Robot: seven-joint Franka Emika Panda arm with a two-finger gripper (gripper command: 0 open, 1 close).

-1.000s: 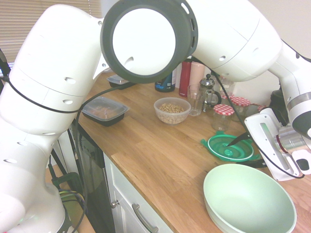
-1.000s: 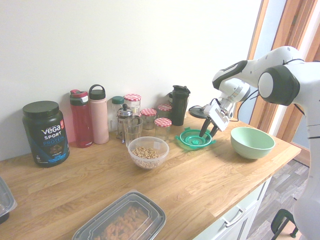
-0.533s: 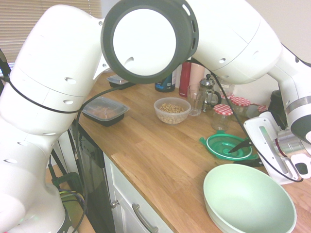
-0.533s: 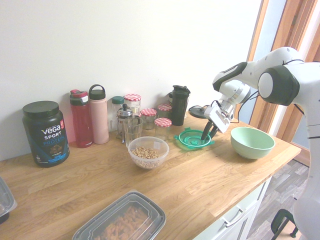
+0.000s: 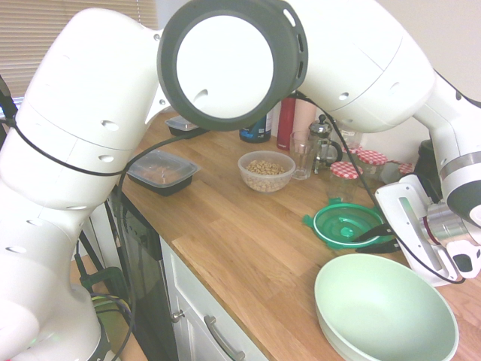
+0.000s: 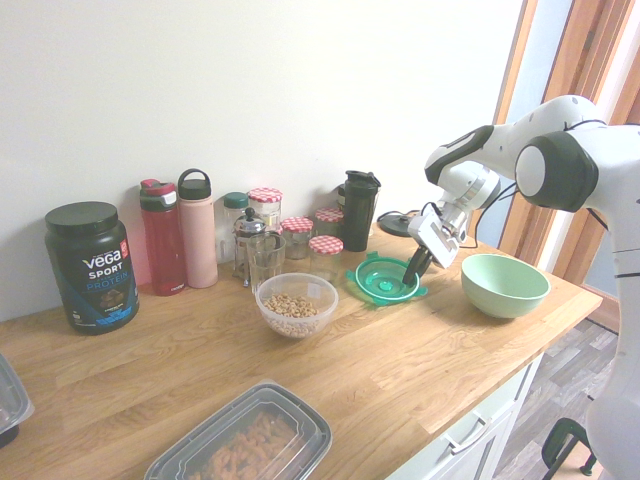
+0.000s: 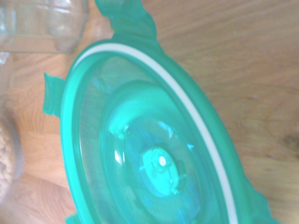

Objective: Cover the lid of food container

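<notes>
Gripper [image 6: 412, 270] clamped on lid [image 6: 382, 279] rim, fingertips hidden, container [image 6: 296, 303] apart

Green lid [image 7: 154, 154] fills view, over wooden counter [image 7: 243, 60].

A: What does the arm [image 5: 90, 150] look like up close?

B: Glossy white, rounded shells with small recessed screw holes. One joint ends in a big round white cap inside a dark grey ring.

A: Any cables?

B: A thin black cable loops along the shells. On the far side a silver band sits at the wrist, and the gripper [image 6: 414, 268] has dark fingers under a white block.
</notes>
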